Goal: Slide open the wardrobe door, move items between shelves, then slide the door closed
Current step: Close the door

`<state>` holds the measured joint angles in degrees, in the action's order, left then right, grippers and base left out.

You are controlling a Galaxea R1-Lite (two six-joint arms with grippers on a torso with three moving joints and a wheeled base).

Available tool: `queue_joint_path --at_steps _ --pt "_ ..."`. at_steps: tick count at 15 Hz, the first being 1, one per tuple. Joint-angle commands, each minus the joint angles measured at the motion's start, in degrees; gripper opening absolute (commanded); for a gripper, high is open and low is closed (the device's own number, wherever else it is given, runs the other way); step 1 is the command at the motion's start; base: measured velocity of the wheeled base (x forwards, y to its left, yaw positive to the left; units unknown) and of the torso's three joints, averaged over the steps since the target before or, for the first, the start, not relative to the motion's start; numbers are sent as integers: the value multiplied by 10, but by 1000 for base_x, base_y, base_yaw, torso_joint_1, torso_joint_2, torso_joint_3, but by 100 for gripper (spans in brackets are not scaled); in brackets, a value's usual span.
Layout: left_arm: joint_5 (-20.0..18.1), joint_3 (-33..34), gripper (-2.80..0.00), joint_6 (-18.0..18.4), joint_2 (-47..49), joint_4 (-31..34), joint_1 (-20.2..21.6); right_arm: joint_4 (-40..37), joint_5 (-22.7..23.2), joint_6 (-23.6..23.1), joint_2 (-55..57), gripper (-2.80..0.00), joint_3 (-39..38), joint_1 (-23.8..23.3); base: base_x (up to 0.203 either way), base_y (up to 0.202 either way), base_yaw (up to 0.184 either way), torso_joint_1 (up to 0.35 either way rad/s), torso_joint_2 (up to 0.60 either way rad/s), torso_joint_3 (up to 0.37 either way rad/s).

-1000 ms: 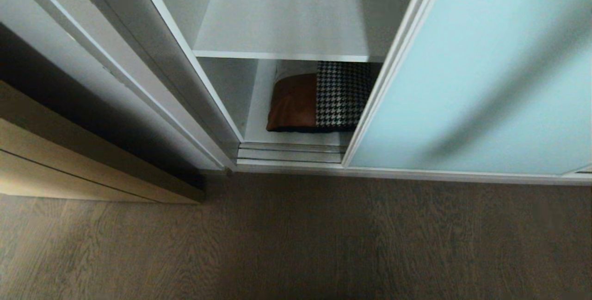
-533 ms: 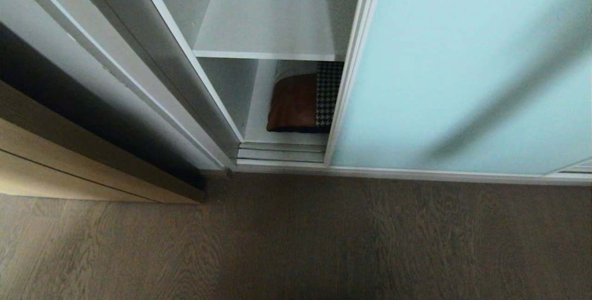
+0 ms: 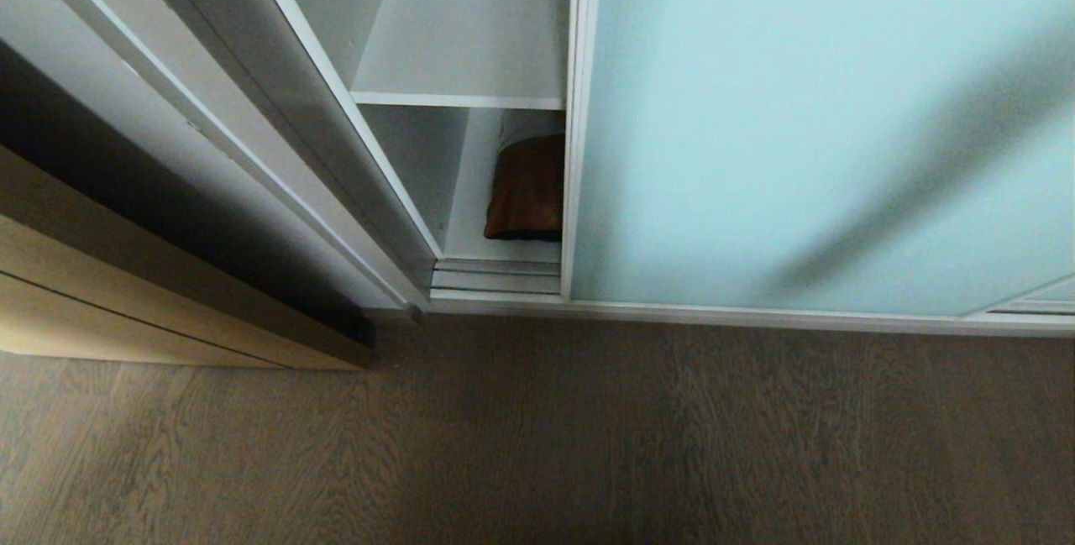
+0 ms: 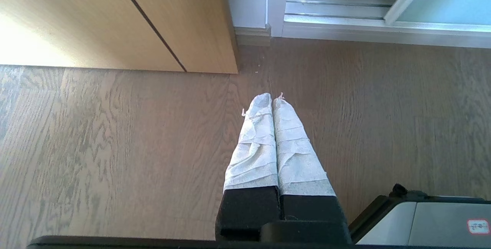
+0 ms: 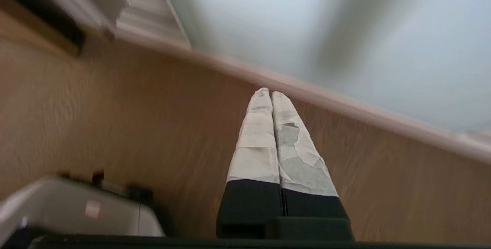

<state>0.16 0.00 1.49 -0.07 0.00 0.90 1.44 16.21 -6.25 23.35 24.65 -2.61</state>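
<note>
The sliding wardrobe door (image 3: 798,125), frosted pale blue-green glass in a thin silver frame, covers most of the white compartment and leaves a narrow gap at its left. Through that gap the cushion (image 3: 529,184) lies on the lowest of the shelves (image 3: 466,222); only its tan-brown part shows. A bare white shelf (image 3: 462,49) sits above it. Neither arm is in the head view. My right gripper (image 5: 270,92) is shut and empty, hanging over the floor just short of the door (image 5: 287,18). My left gripper (image 4: 272,97) is shut and empty, pointing down at the floor.
A light wood panel (image 3: 126,301) stands left of the wardrobe, also in the left wrist view as the wood panel (image 4: 115,18). The silver floor track (image 3: 495,276) runs along the wardrobe's foot. Grey-brown wood floor (image 3: 537,444) lies in front. My base (image 4: 422,218) shows beside the left gripper.
The sliding door has travelled left across the opening, hiding the cushion's houndstooth part and narrowing the gap. The rest of the head view has stayed in place.
</note>
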Motion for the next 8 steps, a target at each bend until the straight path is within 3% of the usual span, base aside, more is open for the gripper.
queue_joint_path --at_steps 1,3,5,8 --pt "0 0 -280 0 1 0 1 -16 -2 0 -94 -280 -54 2 0 0 0 0 0 0" --pt "0 0 -280 0 1 0 0 -17 -17 7 -123 -280 -109 9 0 0 0 0 0 0" --pt "0 0 -280 0 1 0 0 -28 -69 16 -165 -280 -135 20 0 0 0 0 0 0" --pt "0 0 -280 0 1 0 0 -98 -88 22 -231 -280 -160 25 0 0 0 0 0 0"
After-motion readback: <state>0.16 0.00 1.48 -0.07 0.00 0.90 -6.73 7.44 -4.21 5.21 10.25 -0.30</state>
